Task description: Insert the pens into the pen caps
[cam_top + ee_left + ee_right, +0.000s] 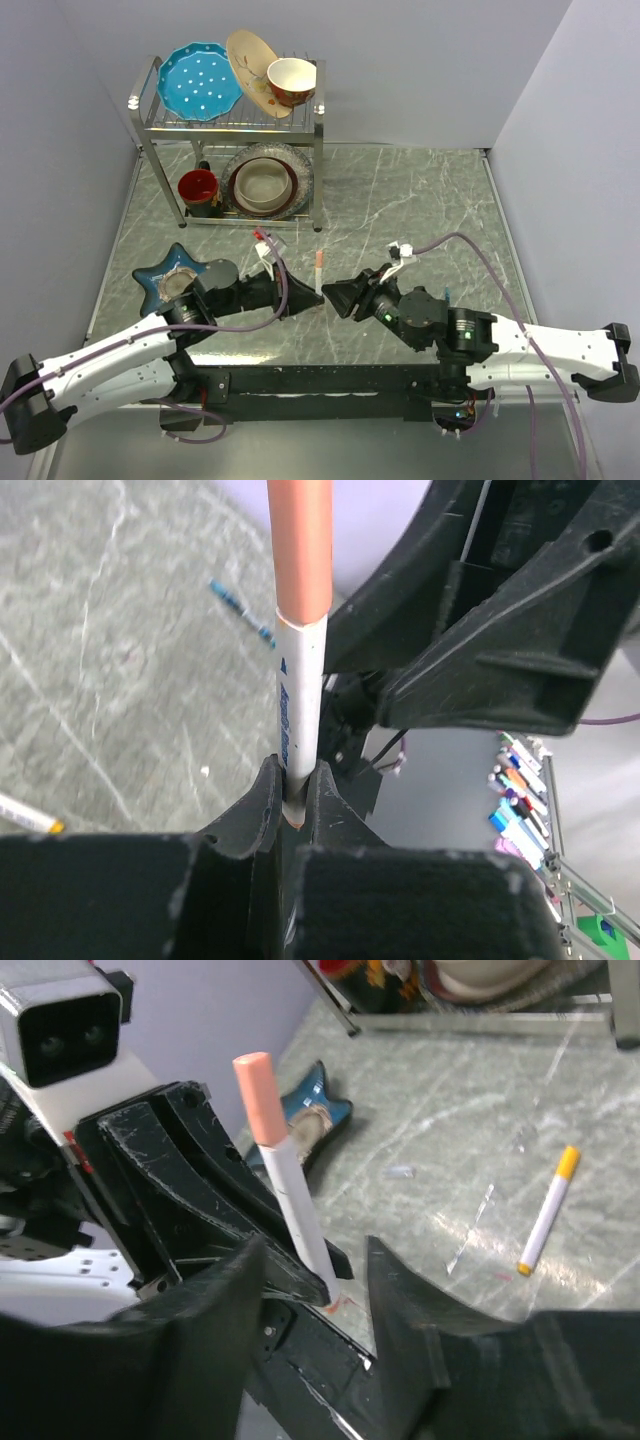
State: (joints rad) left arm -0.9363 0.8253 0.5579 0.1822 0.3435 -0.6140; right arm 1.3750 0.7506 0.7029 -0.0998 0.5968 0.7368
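Observation:
My left gripper (311, 302) (292, 780) is shut on the lower end of a white pen (298, 710) and holds it upright. An orange cap (303, 550) sits on the pen's top end; pen and cap also show in the top view (319, 268). My right gripper (336, 293) (320, 1285) faces the left one, open and empty, its fingers (215, 1300) spread on either side of that pen (300, 1210) without touching it. A white pen with a yellow cap (548, 1210) and a dark blue pen (243, 613) lie on the table.
A blue star-shaped dish (170, 272) lies behind the left arm. A dish rack (320, 150) with plates, bowls and a red mug stands at the back. A small pale bit (400, 1172) lies on the marble table; I cannot tell what it is.

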